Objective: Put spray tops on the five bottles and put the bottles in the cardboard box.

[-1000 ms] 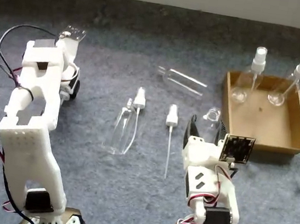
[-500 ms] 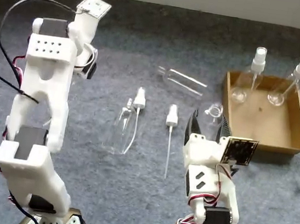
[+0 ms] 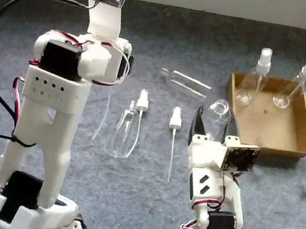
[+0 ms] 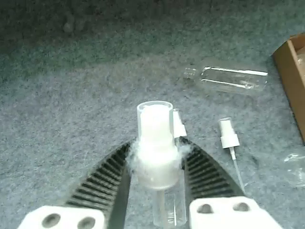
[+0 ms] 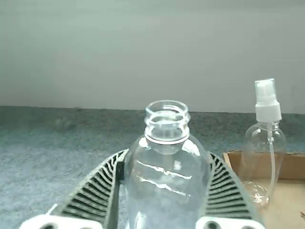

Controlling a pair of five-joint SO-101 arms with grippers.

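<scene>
My left gripper point(image 4: 155, 149) is shut on a white spray top point(image 4: 154, 143), held above the carpet; its thin tube point(image 3: 105, 114) hangs beside the raised left arm. My right gripper point(image 5: 164, 164) is shut on a clear bottle point(image 5: 166, 162) with an open neck, held upright point(image 3: 219, 108) just left of the cardboard box point(image 3: 301, 146). Two bottles with spray tops point(image 3: 255, 77) point(image 3: 295, 85) stand in the box. One bare bottle point(image 3: 186, 84) lies at the back centre. Another bottle point(image 3: 122, 131) lies at centre left with a spray top point(image 3: 142, 99) at its neck.
A loose spray top point(image 3: 175, 119) with a long tube lies on the grey carpet between the lying bottle and my right gripper. The box's front half point(image 3: 275, 128) holds nothing. A pale wall runs along the far edge.
The left arm has lifted and swung right toward the middle, carrying the spray top. The right gripper has edged slightly forward with its bottle.
</scene>
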